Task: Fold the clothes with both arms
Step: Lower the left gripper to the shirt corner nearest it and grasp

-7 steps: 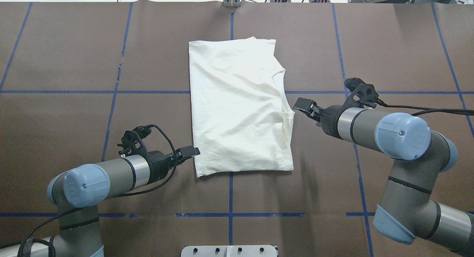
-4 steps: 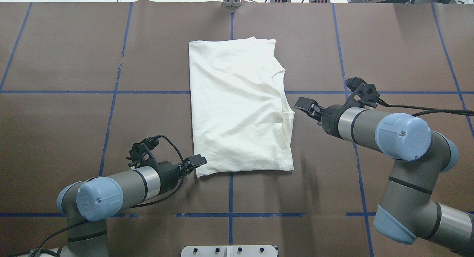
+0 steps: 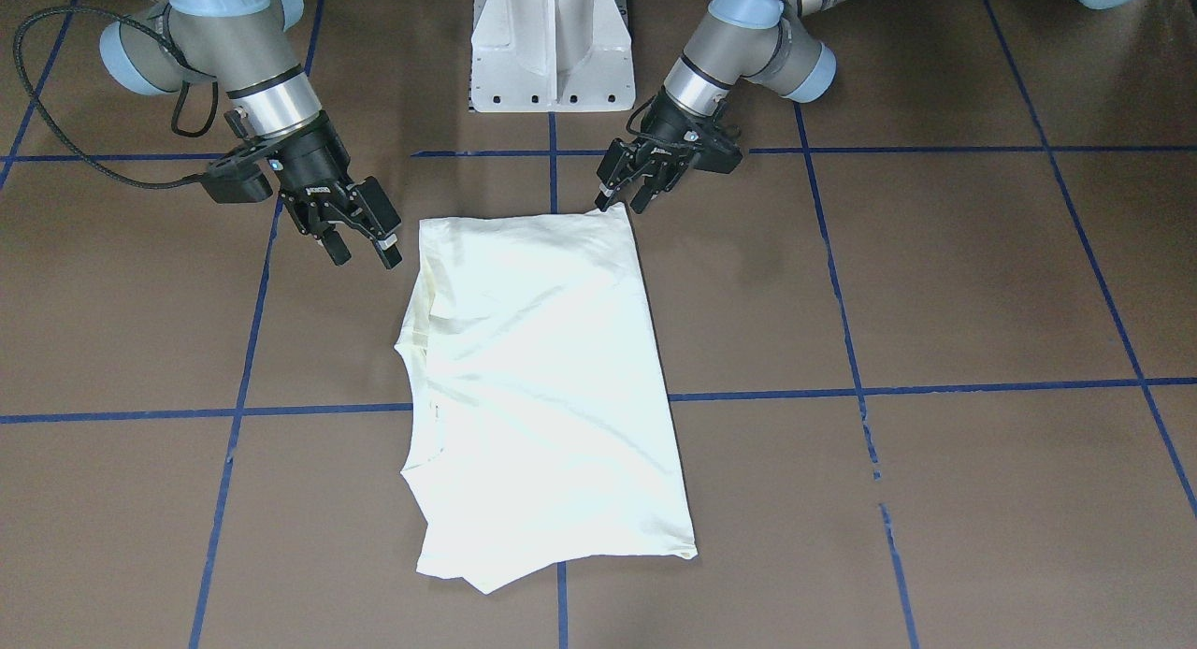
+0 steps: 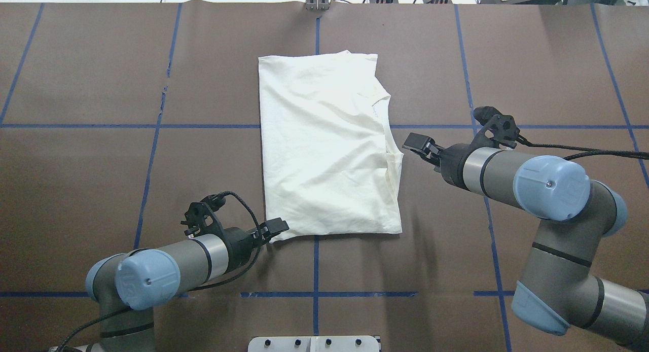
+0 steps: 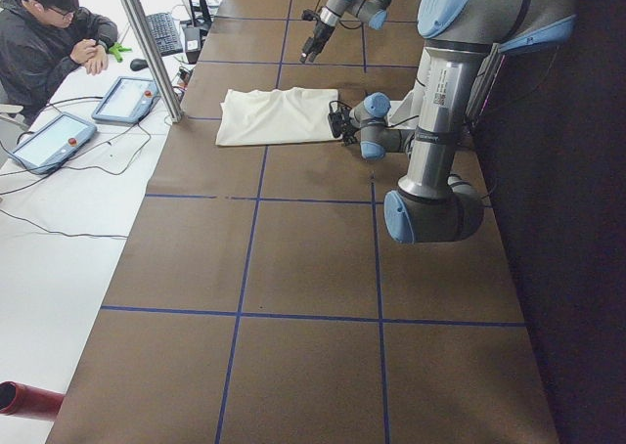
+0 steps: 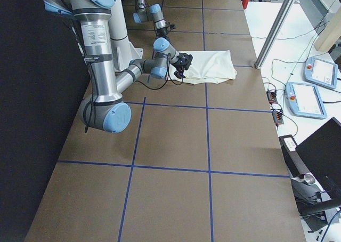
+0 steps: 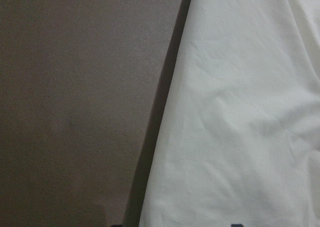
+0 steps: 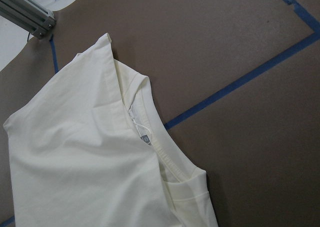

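Well, starting from the worktop's left edge, you had the left arm (image 4: 172, 260) lying low over the brown worktop (image 4: 91, 179), with a black cable (image 4: 238, 200) looped by its wrist. The left gripper (image 4: 278, 225) was at the near-left corner of the T-shirt (image 4: 324, 154). Its jaws were parted around that corner, and you could not tell whether they touched the cloth.

The shirt lay folded into a tall rectangle, plain cream side up. It sat midway between the left and right edges, nearer the far edge than the robot's. Blue tape lines (image 4: 315, 271) ran under it, and the white pedestal base (image 3: 552, 41) stood at the middle of the robot's edge.

Just beside the shirt's right edge, level with the collar (image 8: 156, 146), the right gripper (image 4: 416, 142) hung spread wide and held nothing. It was on the right arm (image 4: 507, 174), which reached in from the near-right corner.

The front-facing view showed you both pairs of fingers apart, which the overhead view hid. Only the right wrist camera showed the ribbed collar and a small label (image 8: 145, 138) inside it. The left wrist camera gave only the cloth's edge against the table. Only the left-end view showed a seated person (image 5: 49, 43) with two tablets (image 5: 127, 99) on the white side table (image 5: 59, 229) beyond the far edge.
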{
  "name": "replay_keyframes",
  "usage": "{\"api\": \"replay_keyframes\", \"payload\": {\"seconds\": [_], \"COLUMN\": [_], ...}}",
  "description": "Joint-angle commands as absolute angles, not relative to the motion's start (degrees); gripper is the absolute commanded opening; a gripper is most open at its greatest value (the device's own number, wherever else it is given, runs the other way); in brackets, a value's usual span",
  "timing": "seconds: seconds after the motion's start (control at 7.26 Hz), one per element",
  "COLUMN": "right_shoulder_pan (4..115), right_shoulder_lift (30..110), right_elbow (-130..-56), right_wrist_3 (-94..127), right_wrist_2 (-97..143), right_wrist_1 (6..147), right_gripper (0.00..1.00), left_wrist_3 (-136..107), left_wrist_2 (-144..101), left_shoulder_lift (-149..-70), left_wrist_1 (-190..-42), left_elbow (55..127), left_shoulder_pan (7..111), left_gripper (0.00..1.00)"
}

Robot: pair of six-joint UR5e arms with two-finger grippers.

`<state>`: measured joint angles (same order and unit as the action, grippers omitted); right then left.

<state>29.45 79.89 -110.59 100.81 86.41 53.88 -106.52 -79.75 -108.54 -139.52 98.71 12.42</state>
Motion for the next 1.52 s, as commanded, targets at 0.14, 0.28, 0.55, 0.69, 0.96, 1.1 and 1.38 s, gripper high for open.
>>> {"api": "replay_keyframes", "payload": {"seconds": [0.14,0.28,0.55,0.69,0.96,1.1,1.38], "right_shoulder_pan": [29.44,29.44,29.44,29.36,29.36,29.36,29.27], "right_shoulder_lift": [79.89,80.07,80.07,80.07,80.07,80.07,80.07], "right_elbow": [-110.57,-110.57,-110.57,-110.57,-110.57,-110.57,-110.57], "right_wrist_3": [100.81,100.81,100.81,100.81,100.81,100.81,100.81], "right_wrist_2": [86.40,86.14,85.69,85.69,85.61,85.61,85.61], "right_wrist_1": [53.88,53.88,53.79,53.79,53.79,53.88,53.88], "right_gripper": [0.99,0.99,1.00,1.00,1.00,1.00,1.00], "left_wrist_3": [-106.52,-106.52,-106.52,-106.52,-106.44,-106.44,-106.09], "left_wrist_2": [-79.37,-79.45,-79.37,-78.76,-78.66,-78.66,-78.66], "left_shoulder_lift": [-108.98,-109.16,-109.34,-109.34,-109.34,-109.34,-109.34], "left_wrist_1": [-139.31,-139.31,-139.05,-138.96,-138.87,-138.87,-138.87], "left_elbow": [98.26,98.26,98.17,98.17,98.17,98.26,98.35], "left_shoulder_pan": [11.25,11.25,11.25,11.25,11.25,11.34,11.34], "left_gripper": [0.78,0.73,0.58,0.56,0.55,0.50,0.00]}}
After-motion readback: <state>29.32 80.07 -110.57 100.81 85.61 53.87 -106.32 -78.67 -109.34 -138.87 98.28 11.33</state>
